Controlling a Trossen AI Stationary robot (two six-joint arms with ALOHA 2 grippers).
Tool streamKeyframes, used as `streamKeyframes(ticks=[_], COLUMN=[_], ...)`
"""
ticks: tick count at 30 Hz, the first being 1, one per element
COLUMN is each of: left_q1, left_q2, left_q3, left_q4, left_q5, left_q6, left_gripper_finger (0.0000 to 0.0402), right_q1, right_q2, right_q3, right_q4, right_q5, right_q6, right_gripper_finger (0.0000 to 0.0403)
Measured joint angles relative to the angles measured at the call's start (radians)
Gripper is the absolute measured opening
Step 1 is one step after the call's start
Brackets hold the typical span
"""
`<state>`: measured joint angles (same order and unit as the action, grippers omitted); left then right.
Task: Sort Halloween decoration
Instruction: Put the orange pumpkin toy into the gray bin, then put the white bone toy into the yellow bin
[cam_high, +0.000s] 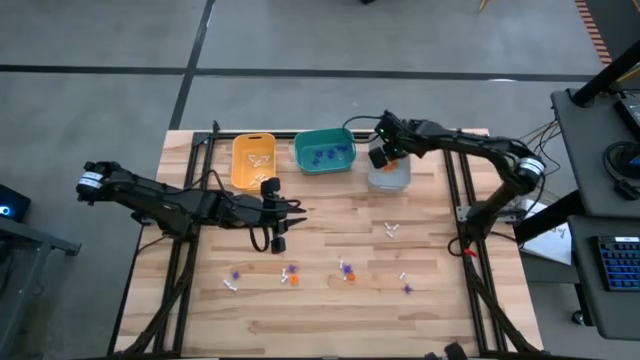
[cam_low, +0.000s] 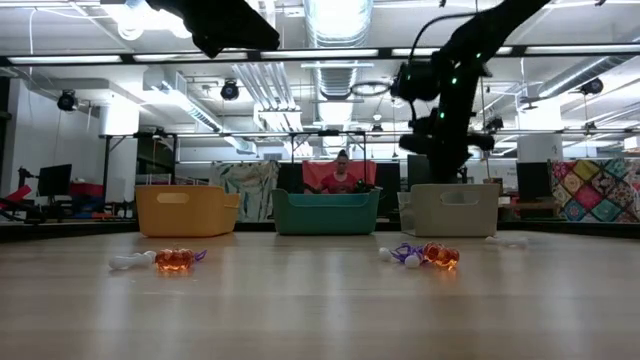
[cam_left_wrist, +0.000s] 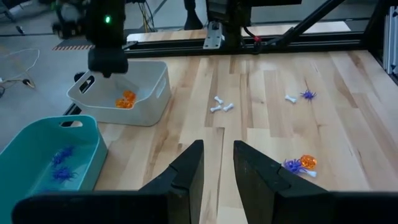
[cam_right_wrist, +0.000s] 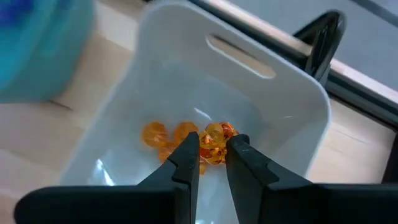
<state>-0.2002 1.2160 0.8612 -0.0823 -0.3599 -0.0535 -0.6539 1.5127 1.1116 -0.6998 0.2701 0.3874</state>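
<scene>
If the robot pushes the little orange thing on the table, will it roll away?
Probably a bit. The orange trinket looks round and glossy, so it may roll or slip. A purple trinket lies against it, which might slow it. Being tiny, it is likely very light.

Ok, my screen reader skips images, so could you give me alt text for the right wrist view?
The right gripper hangs with its fingers slightly apart over a white bin holding a few orange trinkets. A teal bin sits beside it on the wooden table.
</scene>
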Motion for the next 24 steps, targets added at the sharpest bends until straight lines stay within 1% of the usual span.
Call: streamKeyframes(ticks=[6, 11, 20, 24], left_q1=[0.001, 0.001, 0.002, 0.002], left_q2=[0.000, 0.000, 0.000, 0.000], left_q3=[0.000, 0.000, -0.024, -0.026], left_q4=[0.000, 0.000, -0.004, -0.002], left_q5=[-0.007, -0.068, -0.084, -0.084], left_q6=[0.034, 0.038, 0.038, 0.038], left_gripper_finger=[0.0070, 0.0070, 0.0070, 0.0070], right_q1=[-0.017, -0.017, -0.019, -0.019], right_q2=[0.110, 0.158, 0.157, 0.157], right_q3=[0.043, 0.069, 0.104, 0.131], right_q4=[-0.034, -0.033, -0.047, -0.071], right_q5=[-0.015, -0.019, -0.019, -0.020], right_q6=[-0.042, -0.048, -0.047, -0.047], right_gripper_finger=[0.0059, 0.0067, 0.0149, 0.0172])
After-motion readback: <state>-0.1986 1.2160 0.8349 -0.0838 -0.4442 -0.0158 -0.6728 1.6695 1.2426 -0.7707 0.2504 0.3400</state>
